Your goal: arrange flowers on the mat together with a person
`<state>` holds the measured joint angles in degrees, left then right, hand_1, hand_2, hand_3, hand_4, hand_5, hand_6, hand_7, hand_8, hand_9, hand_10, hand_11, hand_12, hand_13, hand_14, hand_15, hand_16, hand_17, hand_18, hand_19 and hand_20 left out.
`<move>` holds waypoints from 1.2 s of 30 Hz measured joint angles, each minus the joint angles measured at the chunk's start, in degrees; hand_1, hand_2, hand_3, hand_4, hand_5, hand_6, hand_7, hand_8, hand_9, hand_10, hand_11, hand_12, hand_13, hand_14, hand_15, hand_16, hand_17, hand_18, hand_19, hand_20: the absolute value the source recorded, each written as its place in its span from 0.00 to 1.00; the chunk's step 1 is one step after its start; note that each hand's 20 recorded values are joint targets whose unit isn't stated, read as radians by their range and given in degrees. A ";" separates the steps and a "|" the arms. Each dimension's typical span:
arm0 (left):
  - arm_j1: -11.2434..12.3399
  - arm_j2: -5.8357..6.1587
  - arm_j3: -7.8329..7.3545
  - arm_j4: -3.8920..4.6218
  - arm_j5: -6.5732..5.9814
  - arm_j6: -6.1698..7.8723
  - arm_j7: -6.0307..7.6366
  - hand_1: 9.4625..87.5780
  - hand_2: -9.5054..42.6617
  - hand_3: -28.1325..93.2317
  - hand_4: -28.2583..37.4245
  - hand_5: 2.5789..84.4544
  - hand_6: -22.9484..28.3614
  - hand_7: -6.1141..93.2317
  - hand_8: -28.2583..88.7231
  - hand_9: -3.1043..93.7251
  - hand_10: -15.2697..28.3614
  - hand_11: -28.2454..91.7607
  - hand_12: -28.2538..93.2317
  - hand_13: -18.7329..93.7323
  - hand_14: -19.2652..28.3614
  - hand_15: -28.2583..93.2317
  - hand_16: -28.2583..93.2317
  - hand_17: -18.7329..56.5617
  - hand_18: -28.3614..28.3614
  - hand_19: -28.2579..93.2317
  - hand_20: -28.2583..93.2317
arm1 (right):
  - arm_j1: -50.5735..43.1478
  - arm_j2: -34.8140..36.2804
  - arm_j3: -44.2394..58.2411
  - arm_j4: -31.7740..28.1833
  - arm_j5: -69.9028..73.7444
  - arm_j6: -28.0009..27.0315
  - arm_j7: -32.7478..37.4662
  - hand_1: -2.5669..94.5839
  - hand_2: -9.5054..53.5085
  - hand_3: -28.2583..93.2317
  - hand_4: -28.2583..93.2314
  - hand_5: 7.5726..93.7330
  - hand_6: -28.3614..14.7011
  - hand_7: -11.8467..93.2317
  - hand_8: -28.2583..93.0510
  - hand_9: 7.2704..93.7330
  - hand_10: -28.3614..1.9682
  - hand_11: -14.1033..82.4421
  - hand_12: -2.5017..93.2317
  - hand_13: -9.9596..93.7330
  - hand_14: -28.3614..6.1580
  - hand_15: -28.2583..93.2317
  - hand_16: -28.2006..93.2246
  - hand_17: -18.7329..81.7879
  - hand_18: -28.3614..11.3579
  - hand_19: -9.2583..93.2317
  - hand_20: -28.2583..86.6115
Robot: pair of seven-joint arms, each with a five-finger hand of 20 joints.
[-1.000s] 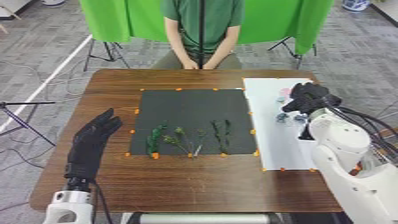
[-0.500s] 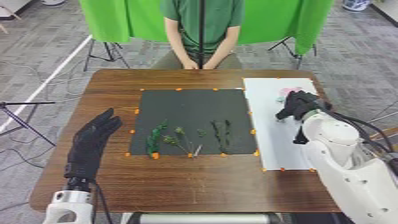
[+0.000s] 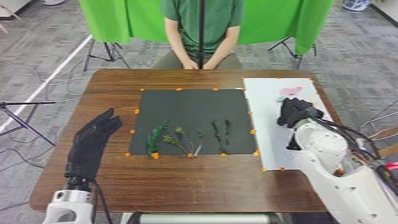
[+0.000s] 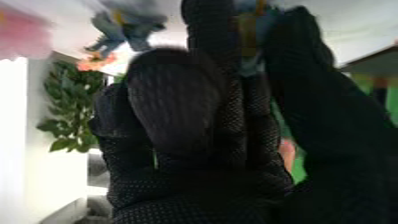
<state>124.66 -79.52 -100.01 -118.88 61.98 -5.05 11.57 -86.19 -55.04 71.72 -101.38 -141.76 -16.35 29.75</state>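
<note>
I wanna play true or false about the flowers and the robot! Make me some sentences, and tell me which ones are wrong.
1. Green stems lie on the dark mat. True.
2. The pink flower lies on the dark mat. False: it is on the white mat.
3. The right robot hand is over the white mat. True.
4. The left robot hand is over the white mat. False: it is over the brown table, to the left of the dark mat.
5. Orange bits dot the edges of the dark mat. True.
</note>
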 measured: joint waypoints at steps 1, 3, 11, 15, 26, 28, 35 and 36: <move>-0.05 0.07 0.00 0.00 -0.01 0.00 -0.07 0.22 0.00 0.76 0.10 0.49 0.52 0.18 0.19 0.47 0.63 0.34 0.35 0.46 0.73 0.31 0.26 0.30 0.66 0.24 0.36 | -0.29 0.00 -0.34 0.16 -0.22 1.58 -0.11 0.67 0.00 0.66 0.03 0.84 0.74 0.28 0.28 1.00 0.71 0.28 0.37 1.00 0.85 0.72 0.43 0.70 0.25 0.98 0.58; -0.18 0.16 -0.05 0.03 -0.01 0.02 -0.16 0.22 0.00 0.76 0.10 0.49 0.52 0.18 0.19 0.47 0.63 0.34 0.35 0.46 0.73 0.31 0.26 0.30 0.65 0.24 0.36 | -0.81 0.01 -0.89 0.31 -0.45 3.94 -0.29 0.69 0.00 0.65 0.04 0.87 0.73 0.28 0.29 1.00 0.72 0.31 0.37 1.00 0.86 0.74 0.42 0.71 0.26 0.98 0.57; -0.38 0.82 -0.71 0.26 -0.45 1.63 0.32 0.21 0.01 0.76 0.10 0.49 0.52 0.18 0.19 0.47 0.63 0.34 0.35 0.46 0.72 0.30 0.26 0.31 0.65 0.24 0.36 | -1.23 0.16 -1.44 -0.40 -0.46 5.66 -0.32 0.70 0.00 0.68 0.04 0.91 0.72 0.29 0.31 1.00 0.72 0.36 0.36 1.00 0.87 0.77 0.42 0.72 0.26 1.00 0.57; -0.17 1.13 -2.06 0.49 -1.73 4.01 1.01 0.19 0.03 0.77 0.08 0.49 0.52 0.18 0.19 0.47 0.63 0.34 0.35 0.46 0.72 0.30 0.26 0.31 0.65 0.24 0.36 | -0.43 0.90 -2.03 -3.11 0.71 6.22 -0.27 0.70 0.00 0.69 0.04 0.91 0.71 0.29 0.31 1.00 0.72 0.36 0.36 1.00 0.87 0.77 0.42 0.72 0.26 1.00 0.57; 1.54 0.82 -5.25 2.22 -4.05 7.78 2.83 0.18 0.04 0.78 0.06 0.49 0.52 0.18 0.19 0.47 0.63 0.35 0.35 0.46 0.72 0.31 0.26 0.31 0.65 0.24 0.36 | 21.64 -6.08 -21.55 -0.50 7.78 7.30 -9.88 0.70 0.00 0.69 0.04 0.91 0.71 0.29 0.31 1.00 0.73 0.35 0.36 1.00 0.87 0.78 0.42 0.72 0.26 1.00 0.58; 1.53 0.58 -5.08 2.49 -4.04 7.77 2.98 0.17 0.04 0.78 0.06 0.49 0.52 0.18 0.19 0.47 0.63 0.35 0.35 0.46 0.72 0.31 0.26 0.31 0.65 0.24 0.36 | 24.64 -9.71 -24.74 1.97 7.92 6.61 -11.39 0.70 0.00 0.69 0.04 0.91 0.71 0.28 0.31 1.00 0.73 0.35 0.36 1.00 0.87 0.78 0.42 0.72 0.26 1.00 0.58; 1.38 0.33 -4.00 2.97 -4.04 7.74 3.45 0.17 0.04 0.78 0.06 0.49 0.52 0.18 0.19 0.47 0.63 0.35 0.35 0.46 0.72 0.31 0.26 0.31 0.65 0.24 0.36 | 29.61 -20.96 -33.94 9.24 8.04 3.06 -14.61 0.69 0.00 0.69 0.03 0.91 0.71 0.29 0.31 1.00 0.73 0.35 0.36 1.00 0.87 0.79 0.43 0.72 0.26 1.00 0.59; 1.32 0.33 -3.85 3.03 -4.04 7.74 3.49 0.17 0.04 0.78 0.06 0.49 0.52 0.18 0.19 0.47 0.63 0.35 0.35 0.46 0.72 0.31 0.26 0.31 0.65 0.24 0.36 | 29.66 -22.45 -34.63 10.45 7.71 2.89 -15.45 0.69 0.00 0.69 0.03 0.91 0.71 0.29 0.31 1.00 0.73 0.35 0.36 1.00 0.87 0.79 0.43 0.72 0.26 1.00 0.59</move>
<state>125.99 -79.20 -103.86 -115.86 57.94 2.69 15.06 -56.52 -77.49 37.09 -90.93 -134.05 -13.47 14.31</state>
